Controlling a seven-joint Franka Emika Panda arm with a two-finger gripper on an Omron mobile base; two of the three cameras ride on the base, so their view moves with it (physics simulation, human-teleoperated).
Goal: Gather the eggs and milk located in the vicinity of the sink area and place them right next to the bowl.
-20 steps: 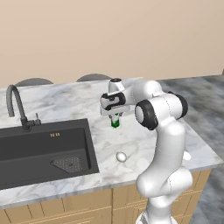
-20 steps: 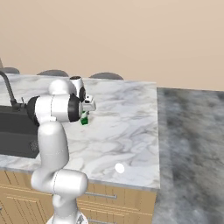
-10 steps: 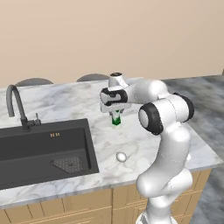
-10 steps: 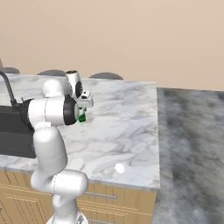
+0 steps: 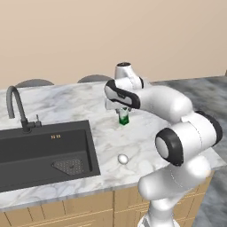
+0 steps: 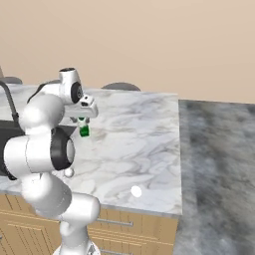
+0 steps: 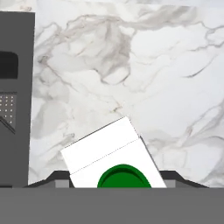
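My gripper (image 5: 123, 111) is shut on the milk carton (image 5: 123, 118), a small white carton with a green cap, and holds it well above the marble counter to the right of the sink (image 5: 44, 150). In the hand view the carton (image 7: 109, 153) sits tilted between the dark fingertips (image 7: 59, 178). From the right base view the carton (image 6: 83, 131) hangs under the hand. One white egg (image 5: 123, 158) lies on the counter by the sink's right edge. Another egg (image 6: 135, 191) lies near the counter's front right corner. The bowl is out of view.
The dark arched faucet (image 5: 17, 108) stands behind the black sink. The marble counter (image 6: 144, 129) stretches right to an edge, with grey floor (image 6: 219, 169) beyond. Two dark chair backs (image 5: 93, 79) rise behind the counter. My own arm (image 6: 45, 149) blocks the right base view of the sink.
The arm has folded, its elbow swinging forward and right. The hand has lifted the carton and drawn it toward the front of the counter. The eggs have not moved.
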